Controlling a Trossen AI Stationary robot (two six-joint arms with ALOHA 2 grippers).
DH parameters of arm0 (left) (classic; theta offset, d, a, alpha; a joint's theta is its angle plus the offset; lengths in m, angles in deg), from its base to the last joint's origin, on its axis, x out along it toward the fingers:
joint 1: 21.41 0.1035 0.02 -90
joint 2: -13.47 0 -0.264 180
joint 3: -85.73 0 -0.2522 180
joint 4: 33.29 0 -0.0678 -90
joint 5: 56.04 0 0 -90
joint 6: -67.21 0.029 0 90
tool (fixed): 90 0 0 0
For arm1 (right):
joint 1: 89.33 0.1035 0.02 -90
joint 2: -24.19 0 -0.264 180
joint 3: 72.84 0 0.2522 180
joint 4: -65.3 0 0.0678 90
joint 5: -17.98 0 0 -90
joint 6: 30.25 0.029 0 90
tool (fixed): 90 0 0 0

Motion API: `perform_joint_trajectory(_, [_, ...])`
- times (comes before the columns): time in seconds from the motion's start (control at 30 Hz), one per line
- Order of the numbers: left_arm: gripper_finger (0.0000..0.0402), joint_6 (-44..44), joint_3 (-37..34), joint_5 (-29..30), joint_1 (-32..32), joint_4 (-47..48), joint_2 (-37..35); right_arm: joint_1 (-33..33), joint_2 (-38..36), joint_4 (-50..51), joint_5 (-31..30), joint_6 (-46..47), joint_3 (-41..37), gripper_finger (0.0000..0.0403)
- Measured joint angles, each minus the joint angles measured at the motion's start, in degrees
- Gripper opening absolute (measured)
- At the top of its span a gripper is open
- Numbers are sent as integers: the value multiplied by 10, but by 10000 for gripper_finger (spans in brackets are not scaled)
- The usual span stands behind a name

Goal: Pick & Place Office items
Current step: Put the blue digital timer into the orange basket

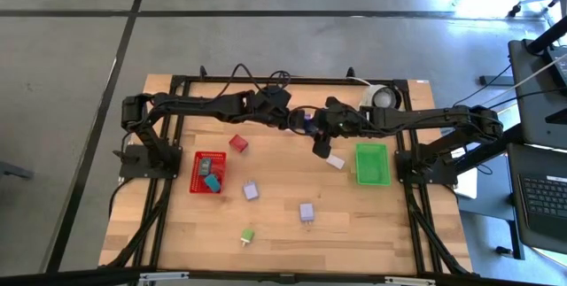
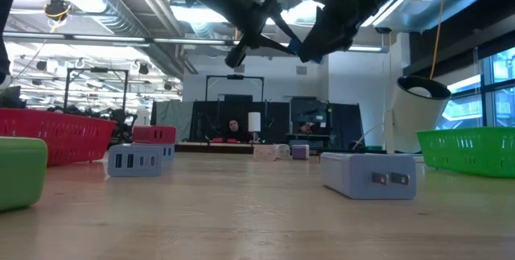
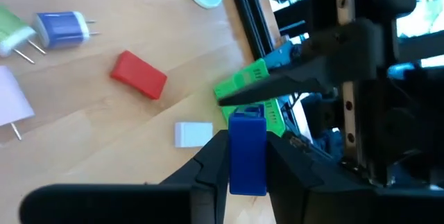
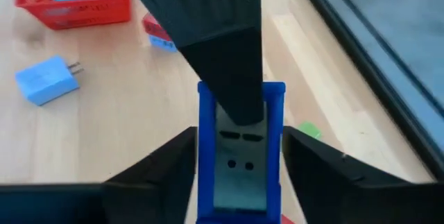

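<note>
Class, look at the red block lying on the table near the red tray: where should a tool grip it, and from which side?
Grip the red block across its two long sides, at mid-length, coming straight down from above: it lies flat with bare table all around.

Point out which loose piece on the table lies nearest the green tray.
The white piece, just off the green tray's left edge; the red, lavender and green pieces lie farther left.

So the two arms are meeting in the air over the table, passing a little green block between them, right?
Not quite: the block is blue, not green. The left wrist view shows the left tool shut on it, and the right wrist view shows it between the right tool's fingers. The arms do meet above the table.
</note>
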Motion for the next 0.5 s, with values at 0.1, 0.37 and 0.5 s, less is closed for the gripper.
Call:
perform_joint_trajectory(0.1, [66,3,0,-3,0,1,0,0,-3,3,25,4,0,254])
perform_joint_trajectory(0.37, [67,20,0,-7,7,9,-2,-24,-15,211,41,11,69,324])
perform_joint_trajectory(0.5, [67,43,0,-21,22,41,-17,-36,-15,344,39,10,117,327])
